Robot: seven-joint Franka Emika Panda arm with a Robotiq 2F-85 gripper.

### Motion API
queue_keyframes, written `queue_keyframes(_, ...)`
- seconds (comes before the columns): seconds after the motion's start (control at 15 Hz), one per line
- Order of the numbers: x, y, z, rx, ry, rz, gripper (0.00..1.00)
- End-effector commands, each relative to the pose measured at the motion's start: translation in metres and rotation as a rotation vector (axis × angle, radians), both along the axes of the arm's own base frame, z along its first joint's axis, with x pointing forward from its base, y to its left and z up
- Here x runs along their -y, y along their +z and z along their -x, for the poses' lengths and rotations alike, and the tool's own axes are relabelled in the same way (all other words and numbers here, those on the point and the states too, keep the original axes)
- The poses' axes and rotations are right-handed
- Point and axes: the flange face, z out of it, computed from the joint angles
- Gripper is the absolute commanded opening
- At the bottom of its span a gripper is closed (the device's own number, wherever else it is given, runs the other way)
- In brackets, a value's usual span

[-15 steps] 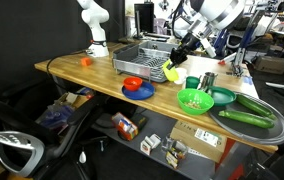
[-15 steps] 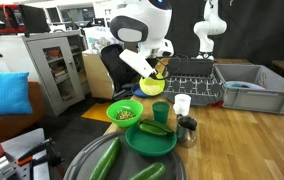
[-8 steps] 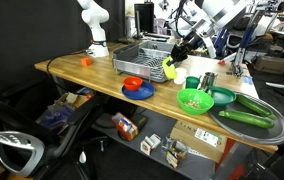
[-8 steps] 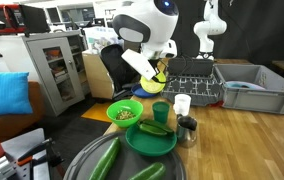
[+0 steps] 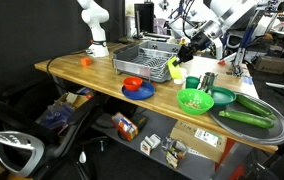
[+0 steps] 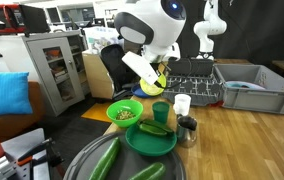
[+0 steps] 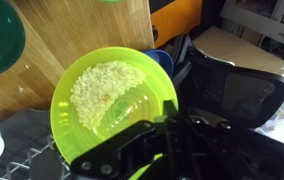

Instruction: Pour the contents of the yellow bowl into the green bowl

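The yellow bowl (image 5: 173, 69) is held in the air above the table (image 5: 77, 74), just beside the dish rack (image 5: 140, 58), and is seen tipped on its side in both exterior views. In the wrist view a pale crumbly heap (image 7: 97, 90) is seen lying against its inner wall. Its rim is clamped between the closed fingers of the gripper (image 7: 167, 130).

The green bowl (image 5: 194, 107) is set on the table lower down and off to one side, nearer the front edge, and is not directly under the yellow one. A sideways carry towards the green bowl is therefore judged to be needed before any further tipping, with the open mouth turned to face it. Otherwise the crumbs are likely to be spilled on the table between the two.
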Motion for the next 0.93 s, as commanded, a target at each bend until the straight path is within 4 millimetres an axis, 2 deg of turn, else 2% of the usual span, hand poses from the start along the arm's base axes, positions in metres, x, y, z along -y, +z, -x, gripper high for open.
queue_keyframes(0.0, 0.003, 0.008, 0.02, -0.002, 0.013, 0.019, 0.01)
queue_keyframes(0.27, 0.007, 0.013, 0.031, 0.004, 0.005, 0.041, 0.01)
queue_keyframes(0.47, 0.009, 0.011, 0.025, -0.012, -0.008, 0.037, 0.03)
queue_keyframes(0.87, 0.011, 0.011, 0.026, -0.01, -0.011, 0.042, 0.03)
